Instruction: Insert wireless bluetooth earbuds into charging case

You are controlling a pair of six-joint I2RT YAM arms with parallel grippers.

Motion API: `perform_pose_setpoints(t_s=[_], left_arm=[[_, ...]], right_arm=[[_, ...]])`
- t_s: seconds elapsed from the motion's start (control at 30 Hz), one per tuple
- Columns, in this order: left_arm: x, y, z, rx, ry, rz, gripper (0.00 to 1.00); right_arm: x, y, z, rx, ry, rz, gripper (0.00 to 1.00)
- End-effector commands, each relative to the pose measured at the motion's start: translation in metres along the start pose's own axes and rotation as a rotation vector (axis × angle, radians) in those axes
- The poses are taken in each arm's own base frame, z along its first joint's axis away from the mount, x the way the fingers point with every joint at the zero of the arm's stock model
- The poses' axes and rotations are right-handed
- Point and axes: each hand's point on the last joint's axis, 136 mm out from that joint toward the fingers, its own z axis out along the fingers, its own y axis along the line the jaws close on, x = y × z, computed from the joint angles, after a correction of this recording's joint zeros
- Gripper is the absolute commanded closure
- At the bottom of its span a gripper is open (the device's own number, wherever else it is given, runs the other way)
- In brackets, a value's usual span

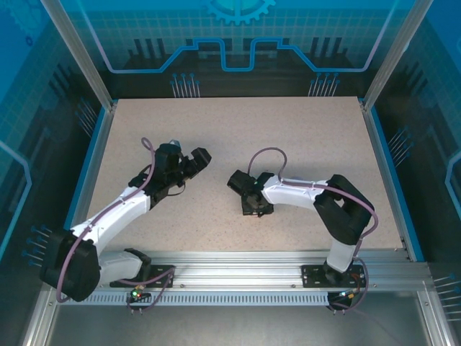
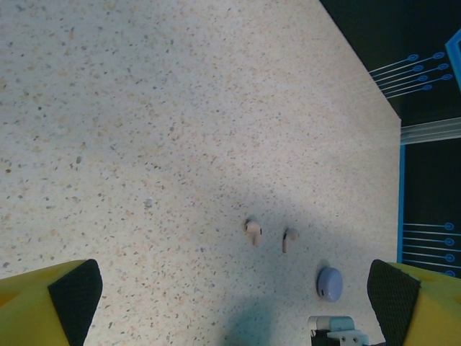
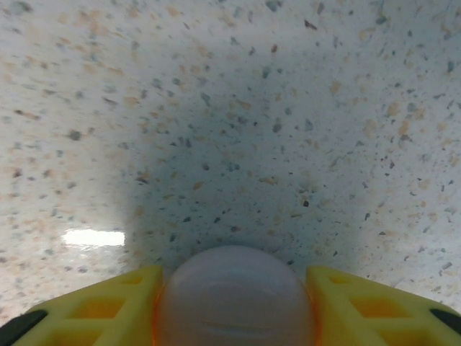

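Pink plastic against speckled stone: the first pink earbud [image 2: 253,231] and the second pink earbud [image 2: 289,239] lie side by side, just apart, on the bench [image 2: 144,108]. Both sit ahead of the left claw [image 2: 234,292], a little to the right of its centre line. That claw hangs released, its fingers [image 2: 72,295] spread wide with nothing between them.

Each bud's long axis runs roughly along the claw's line of reach, so across the line on which the fingers would close. That should suit a pinch across the narrow width. The blunter head of each seems to point away from the claw and the stem back toward it, though at this size I would not swear to it.

Nearer the claw and further right rests a purple rounded piece [image 2: 330,282] — bud or case, I cannot tell.

The right claw [image 3: 234,277] is clenched on a round pale case [image 3: 234,310], low over the bench. So the left arm is the free one — and the one facing the buds.
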Motion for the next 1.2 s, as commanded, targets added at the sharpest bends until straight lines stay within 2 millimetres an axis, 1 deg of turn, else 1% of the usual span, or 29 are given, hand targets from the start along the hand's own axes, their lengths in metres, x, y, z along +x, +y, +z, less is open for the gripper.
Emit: perform_pose_setpoints(t_s=[0.0,0.1,0.23,0.4,0.43,0.57,0.8,0.93,1.03,1.1,1.17], left_arm=[[0.003,0.001,-0.001,-0.031,0.016,-0.022,0.01],[0.003,0.002,-0.003,-0.015,0.003,-0.035,0.01],[0.001,0.0,-0.003,0.002,-0.008,-0.039,0.01],[0.0,-0.003,-0.002,0.013,-0.012,-0.028,0.01],[0.001,-0.003,-0.002,0.014,-0.009,-0.026,0.01],[0.004,0.002,-0.001,0.005,0.0,-0.018,0.01],[0.009,0.008,0.0,0.01,0.0,-0.015,0.01],[0.01,0.01,-0.001,0.005,0.001,-0.01,0.01],[0.01,0.01,-0.003,0.013,0.001,0.003,0.01],[0.011,0.009,-0.005,0.024,-0.002,0.018,0.01],[0.011,0.009,-0.007,0.055,-0.019,0.034,0.01]], right_arm=[[0.009,-0.007,0.01,0.034,0.071,0.051,0.48],[0.011,-0.002,0.014,0.034,0.098,0.066,0.47],[0.013,0.002,0.013,0.047,0.125,0.073,0.46],[0.02,0.002,0.015,0.073,0.136,0.074,0.42],[0.021,0.002,0.016,0.074,0.137,0.078,0.39],[0.024,0.002,0.018,0.072,0.135,0.087,0.39],[0.029,0.004,0.023,0.046,0.132,0.066,0.42],[0.031,0.005,0.026,0.023,0.126,0.058,0.46],[0.031,0.006,0.028,0.008,0.119,0.056,0.51],[0.03,0.006,0.026,-0.006,0.106,0.054,0.56],[0.023,0.009,0.017,-0.035,0.074,0.061,0.59]])
